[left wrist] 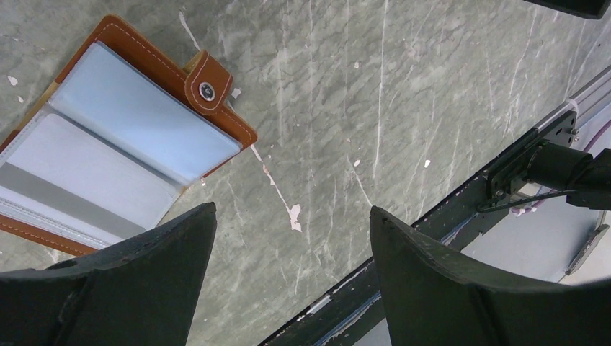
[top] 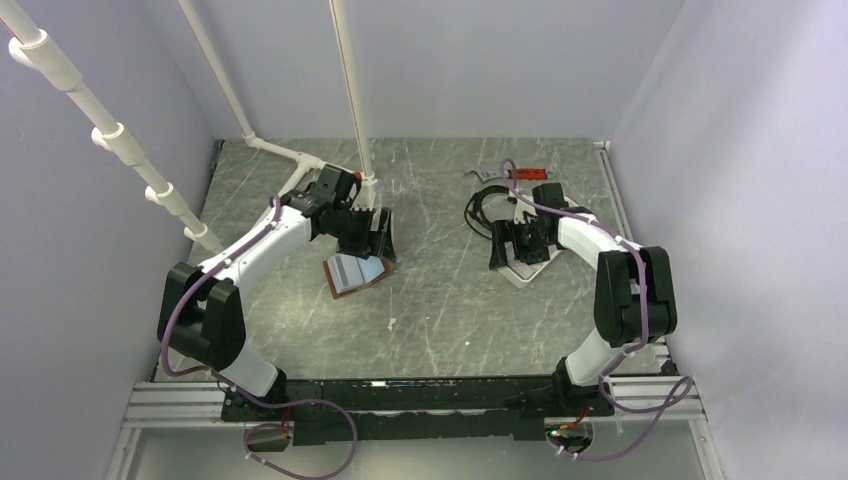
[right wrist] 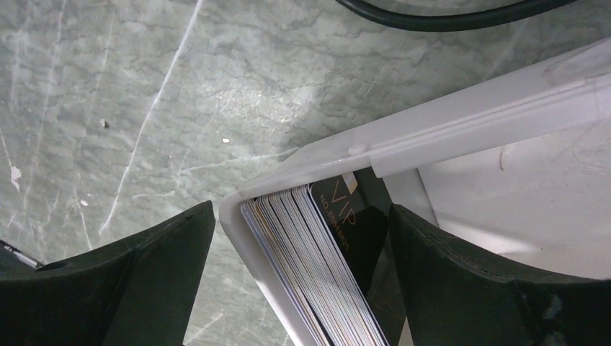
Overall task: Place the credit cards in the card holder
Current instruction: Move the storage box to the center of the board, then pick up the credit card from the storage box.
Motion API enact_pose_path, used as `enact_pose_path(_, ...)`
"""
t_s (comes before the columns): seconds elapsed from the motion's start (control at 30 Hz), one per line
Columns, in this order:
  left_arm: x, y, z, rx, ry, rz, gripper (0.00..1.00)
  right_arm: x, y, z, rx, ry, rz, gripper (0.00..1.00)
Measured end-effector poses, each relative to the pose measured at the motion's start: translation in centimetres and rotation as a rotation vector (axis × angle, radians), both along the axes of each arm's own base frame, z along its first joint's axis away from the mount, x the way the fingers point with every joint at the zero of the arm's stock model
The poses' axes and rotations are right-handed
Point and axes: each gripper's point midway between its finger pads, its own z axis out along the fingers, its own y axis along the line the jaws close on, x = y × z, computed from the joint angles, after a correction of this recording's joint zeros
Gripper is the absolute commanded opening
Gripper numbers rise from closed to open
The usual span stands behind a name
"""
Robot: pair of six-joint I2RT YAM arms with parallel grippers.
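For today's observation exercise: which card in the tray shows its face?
The black card marked VIP, standing outermost; the other cards show only pale edges.

Brown card holder [left wrist: 108, 144] lying open on table, credit cards [right wrist: 317, 267] stacked on edge in tray

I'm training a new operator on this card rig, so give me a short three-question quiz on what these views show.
1. True or false: the card holder lies open on the table.
2. Where does the stack of credit cards stand?
A) on edge in a corner of the white tray
B) fanned flat on the table
C) on top of the card holder
3. Fill in: the right gripper is ___ (open or shut), with a finger on either side of the stack.

Key: 1 true; 2 A; 3 open.
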Motion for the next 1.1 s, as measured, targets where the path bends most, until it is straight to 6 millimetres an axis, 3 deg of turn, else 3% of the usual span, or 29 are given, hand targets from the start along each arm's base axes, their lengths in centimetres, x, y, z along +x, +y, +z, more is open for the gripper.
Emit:
enact_pose_path(0.4, 0.0, 0.0, 0.0, 0.000, 0.000, -0.001, 0.83, -1.2, 0.5, 1.3, 0.036, 0.001, 0.027, 0.75)
enact_pose_path(0.9, -0.1, -0.1, 0.0, 0.000, 0.000, -0.003, 0.83, -1.7, 0.5, 2.5, 0.048, -0.016, 0.034, 0.45)
enact_pose_path(1.1, -0.1, -0.1, 0.0, 0.000, 0.000, -0.003, 0.83, -2.1, 0.3, 2.4, 0.039, -0.001, 0.034, 0.28)
